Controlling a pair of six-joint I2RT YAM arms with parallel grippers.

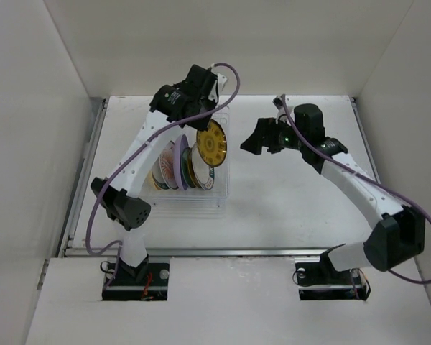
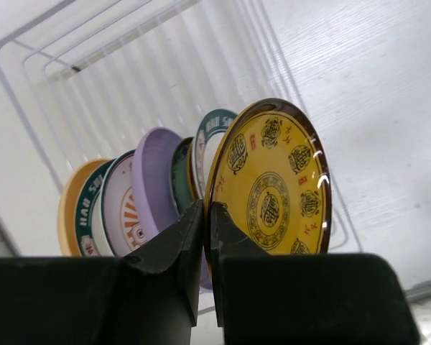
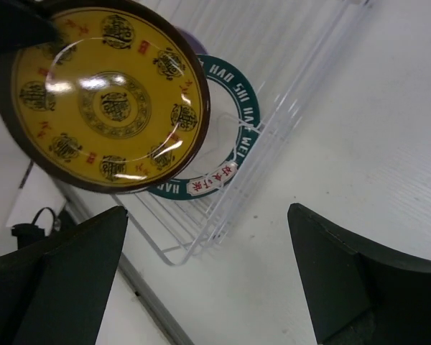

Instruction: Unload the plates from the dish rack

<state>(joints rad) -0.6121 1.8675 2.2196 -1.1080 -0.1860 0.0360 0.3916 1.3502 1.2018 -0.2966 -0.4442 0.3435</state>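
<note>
My left gripper (image 1: 203, 128) (image 2: 207, 215) is shut on the rim of a yellow plate (image 1: 215, 142) (image 2: 273, 187) with a dark rim and dark emblems. It holds the plate on edge over the right side of the dish rack (image 1: 223, 192) (image 2: 57, 65). Several plates stand in the rack behind it: lilac (image 2: 154, 172), dark green (image 2: 179, 172), teal-lettered (image 2: 214, 129), orange sunburst (image 2: 122, 212). My right gripper (image 1: 253, 141) (image 3: 215, 273) is open and empty just right of the rack, facing the yellow plate (image 3: 100, 100).
The rack's clear wire wall (image 3: 273, 136) stands between my right gripper and the teal-lettered plate (image 3: 233, 122). White table (image 1: 294, 194) lies right of the rack. White walls close in the sides and back.
</note>
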